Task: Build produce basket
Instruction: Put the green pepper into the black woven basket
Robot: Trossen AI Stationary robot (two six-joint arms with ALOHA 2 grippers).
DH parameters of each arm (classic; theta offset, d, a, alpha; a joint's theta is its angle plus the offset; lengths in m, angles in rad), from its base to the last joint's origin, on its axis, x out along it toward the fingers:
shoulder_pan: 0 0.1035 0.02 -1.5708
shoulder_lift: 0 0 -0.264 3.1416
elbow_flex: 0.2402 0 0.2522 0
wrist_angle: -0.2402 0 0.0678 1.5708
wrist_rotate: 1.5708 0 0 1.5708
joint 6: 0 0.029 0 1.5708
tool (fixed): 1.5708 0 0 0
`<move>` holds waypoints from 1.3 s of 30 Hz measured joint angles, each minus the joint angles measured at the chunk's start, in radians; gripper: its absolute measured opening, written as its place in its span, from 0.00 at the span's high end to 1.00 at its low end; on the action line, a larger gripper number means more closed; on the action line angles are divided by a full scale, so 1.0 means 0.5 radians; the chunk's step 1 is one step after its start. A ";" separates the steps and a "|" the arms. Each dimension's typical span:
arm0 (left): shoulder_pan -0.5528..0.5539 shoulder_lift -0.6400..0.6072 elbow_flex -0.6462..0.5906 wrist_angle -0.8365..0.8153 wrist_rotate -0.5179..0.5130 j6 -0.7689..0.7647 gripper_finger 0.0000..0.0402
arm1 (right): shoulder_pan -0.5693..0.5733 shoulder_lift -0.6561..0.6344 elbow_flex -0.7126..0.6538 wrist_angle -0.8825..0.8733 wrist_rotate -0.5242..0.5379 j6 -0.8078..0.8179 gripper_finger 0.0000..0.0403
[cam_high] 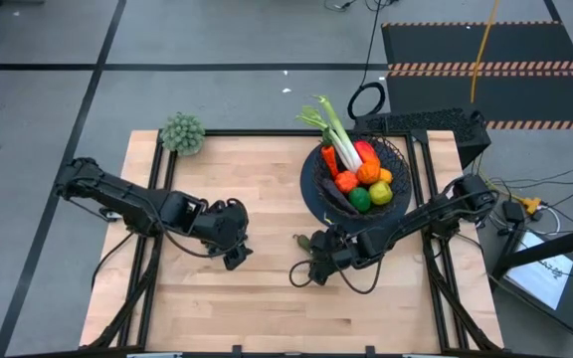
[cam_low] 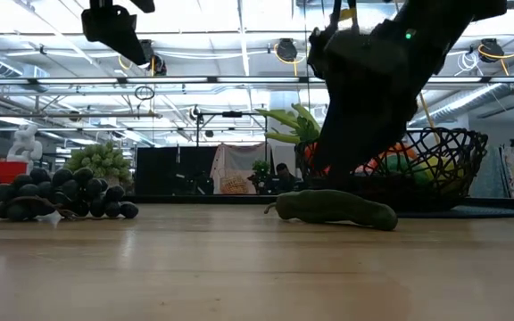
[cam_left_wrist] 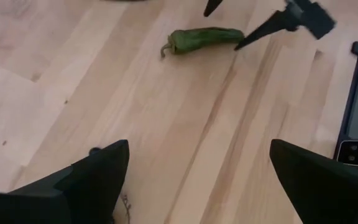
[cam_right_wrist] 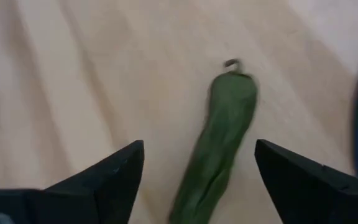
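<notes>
Left of the basket [cam_high: 406, 199], your left gripper [cam_high: 235, 251] hangs over bare wood with its fingers wide apart, holding nothing. In the low view, grapes [cam_low: 52, 194] lie far left; from above you can't pick them out. Just beside the basket's near-left edge, your right gripper [cam_high: 311, 267] straddles the pickle [cam_right_wrist: 219, 140], fingers apart on either side, not clamped. The pickle is long, dull green and wrinkled, stem curled at one end, flat on the table [cam_high: 217, 308]. The basket holds a leek [cam_high: 338, 134], carrot [cam_high: 329, 159], oranges [cam_high: 368, 172], lime [cam_high: 359, 198], lemon [cam_high: 381, 192] and eggplant [cam_high: 334, 195].
</notes>
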 joint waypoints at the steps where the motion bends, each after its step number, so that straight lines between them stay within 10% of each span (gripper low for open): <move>1: 0.000 0.000 0.000 -0.001 0.000 0.000 0.03 | 0.000 0.015 0.000 -0.001 0.035 0.008 0.26; 39: -0.007 0.001 0.002 0.002 -0.027 0.015 0.03 | -0.081 -0.069 -0.002 0.152 -0.130 0.175 0.73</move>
